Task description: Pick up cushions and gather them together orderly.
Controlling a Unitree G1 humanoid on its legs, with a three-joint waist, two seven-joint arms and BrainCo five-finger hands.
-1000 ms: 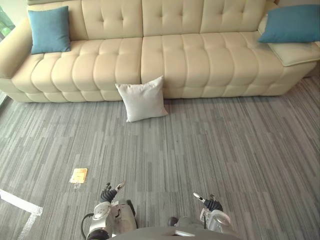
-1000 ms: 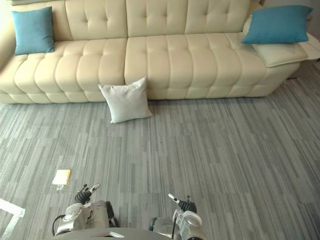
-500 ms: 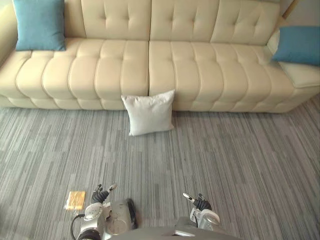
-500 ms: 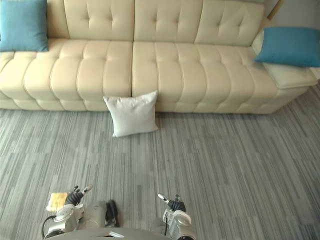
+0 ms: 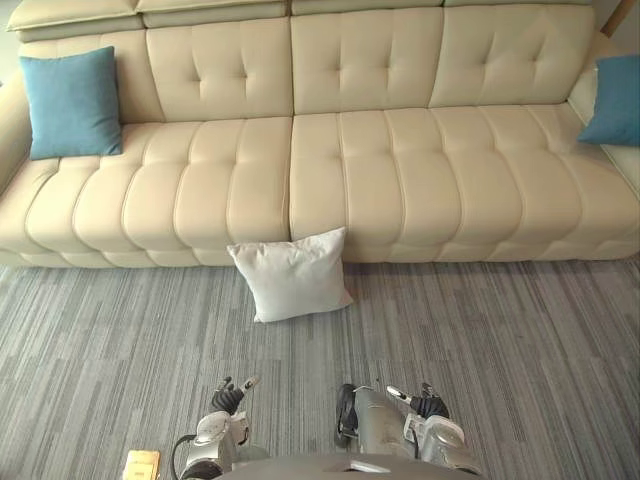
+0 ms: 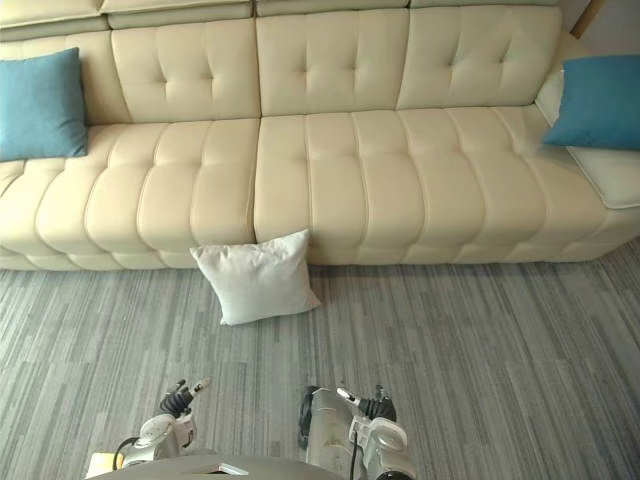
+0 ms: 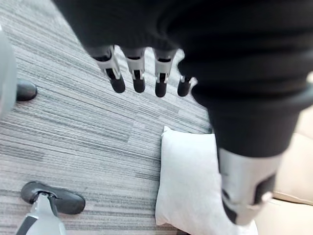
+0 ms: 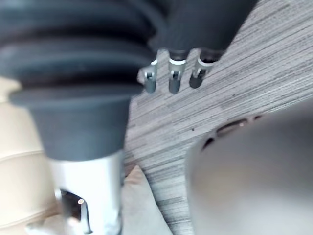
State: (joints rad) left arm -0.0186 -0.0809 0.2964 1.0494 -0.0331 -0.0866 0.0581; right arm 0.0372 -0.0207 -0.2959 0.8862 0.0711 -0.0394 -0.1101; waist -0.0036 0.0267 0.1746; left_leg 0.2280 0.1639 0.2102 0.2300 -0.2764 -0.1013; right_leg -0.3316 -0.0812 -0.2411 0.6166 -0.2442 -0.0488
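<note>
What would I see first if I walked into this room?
A long cream sofa stretches across the back. A white cushion sits on the grey carpet, propped against the sofa's front near the middle. A blue cushion stands at the sofa's left end and another blue cushion at its right end.

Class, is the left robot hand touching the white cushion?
Apart. The left eye view shows carpet between the left robot hand and the white cushion.

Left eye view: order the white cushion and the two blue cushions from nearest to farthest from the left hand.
1. White cushion, on the floor at the sofa's foot, ahead of the left hand.
2. Left blue cushion, at the sofa's left end.
3. Right blue cushion, at the sofa's right end.
</note>
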